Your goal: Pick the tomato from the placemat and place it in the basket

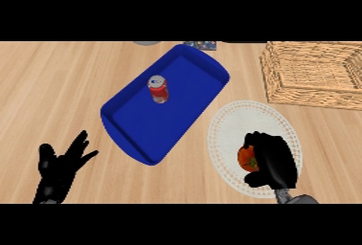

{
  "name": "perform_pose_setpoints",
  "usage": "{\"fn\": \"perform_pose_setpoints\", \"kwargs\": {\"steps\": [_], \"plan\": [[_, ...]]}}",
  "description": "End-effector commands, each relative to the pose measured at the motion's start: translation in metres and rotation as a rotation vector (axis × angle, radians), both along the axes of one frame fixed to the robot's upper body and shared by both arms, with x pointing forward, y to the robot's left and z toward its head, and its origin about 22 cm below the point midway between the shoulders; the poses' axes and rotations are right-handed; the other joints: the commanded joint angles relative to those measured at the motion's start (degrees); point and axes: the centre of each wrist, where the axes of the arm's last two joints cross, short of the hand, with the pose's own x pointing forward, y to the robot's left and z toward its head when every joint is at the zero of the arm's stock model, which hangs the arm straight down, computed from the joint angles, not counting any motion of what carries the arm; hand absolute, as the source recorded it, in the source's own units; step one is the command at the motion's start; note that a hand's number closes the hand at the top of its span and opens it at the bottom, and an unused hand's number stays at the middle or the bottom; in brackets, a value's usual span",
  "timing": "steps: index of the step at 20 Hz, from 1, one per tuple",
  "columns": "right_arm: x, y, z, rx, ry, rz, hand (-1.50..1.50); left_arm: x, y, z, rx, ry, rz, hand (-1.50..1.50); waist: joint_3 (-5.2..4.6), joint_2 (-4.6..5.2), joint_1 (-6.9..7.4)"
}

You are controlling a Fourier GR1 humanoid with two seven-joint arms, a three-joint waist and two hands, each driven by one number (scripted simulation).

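A red tomato (246, 159) lies on the round white placemat (244, 119) at the lower right. My right hand (272, 160) covers most of it, fingers and thumb curled round it, so only its left side shows. The woven wicker basket (279, 79) stands at the upper right, beyond the placemat. Near the lower left edge my left hand (60, 165) rests open with fingers spread, far from the tomato.
A blue tray (176, 119) lies diagonally across the middle of the wooden counter, with a red soda can (159, 89) standing on it. Small partly cut-off items sit at the far edge, one grey (147, 43) and one dark (201, 45).
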Motion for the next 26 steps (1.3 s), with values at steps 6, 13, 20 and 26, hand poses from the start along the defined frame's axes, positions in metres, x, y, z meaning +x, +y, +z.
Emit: {"fn": "perform_pose_setpoints", "kwargs": {"steps": [6,13,20,26], "plan": [[0.027,0.043,0.007,-0.041,0.188,-0.009,1.50,-0.010,-0.004,-0.024,0.018,0.091,-0.009,0.00,-0.15,0.96,0.51],[0.049,0.067,0.059,0.236,0.136,-0.050,1.50,-0.005,0.013,-0.004,0.004,0.078,0.018,0.00,-0.08,0.72,-0.03],[0.042,0.049,0.143,0.752,-0.259,-0.084,1.50,-0.015,-0.001,-0.014,0.007,0.075,0.017,0.00,-0.06,0.51,-0.42],[0.037,0.016,0.227,0.799,-0.359,-0.188,1.50,-0.015,0.012,-0.019,0.013,0.082,0.004,0.00,-0.16,0.59,-0.58]]}}
